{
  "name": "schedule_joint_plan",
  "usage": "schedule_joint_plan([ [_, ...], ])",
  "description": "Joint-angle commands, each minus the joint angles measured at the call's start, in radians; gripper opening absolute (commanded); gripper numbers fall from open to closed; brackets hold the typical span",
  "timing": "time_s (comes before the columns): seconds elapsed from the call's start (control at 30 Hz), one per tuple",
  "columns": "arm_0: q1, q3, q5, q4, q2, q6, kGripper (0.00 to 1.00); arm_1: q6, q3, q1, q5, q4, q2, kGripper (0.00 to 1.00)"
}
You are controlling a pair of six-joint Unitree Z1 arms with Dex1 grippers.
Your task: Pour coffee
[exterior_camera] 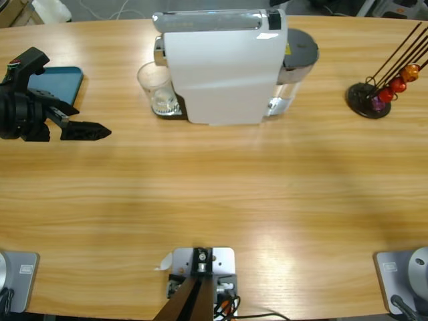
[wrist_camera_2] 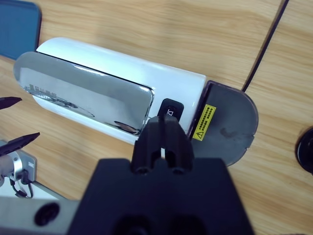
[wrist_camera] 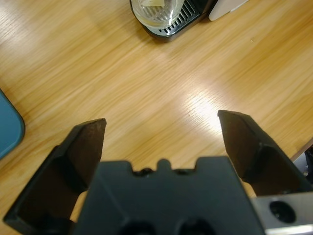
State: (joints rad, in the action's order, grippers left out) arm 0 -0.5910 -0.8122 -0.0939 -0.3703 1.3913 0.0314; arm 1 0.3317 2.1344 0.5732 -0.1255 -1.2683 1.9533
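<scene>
Right gripper, matte black jaws pressed together, hovers over the glossy white coffee machine. Left of the machine, left gripper spread above grainy wooden table; clear round glass on its ribbed tray.

We saw a glossy white plastic coffee machine with mirror-chrome lever, clear glass, smooth varnished wooden table — matt black jaws.

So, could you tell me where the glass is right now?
In the high view the glass stands on the drip tray at the left end of the white coffee machine, ahead of the open left gripper.
</scene>
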Motion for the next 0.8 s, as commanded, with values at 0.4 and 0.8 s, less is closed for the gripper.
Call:
schedule_joint_plan([
  [0.4,-0.009,0.034,0.017,-0.005,0.048,0.013,0.987,-0.014,-0.018,-0.021,0.037,-0.014,0.083,0.000],
  [0.8,-0.009,0.036,0.020,-0.004,0.049,0.013,0.987,-0.014,-0.031,-0.018,0.039,-0.028,0.093,0.000],
])
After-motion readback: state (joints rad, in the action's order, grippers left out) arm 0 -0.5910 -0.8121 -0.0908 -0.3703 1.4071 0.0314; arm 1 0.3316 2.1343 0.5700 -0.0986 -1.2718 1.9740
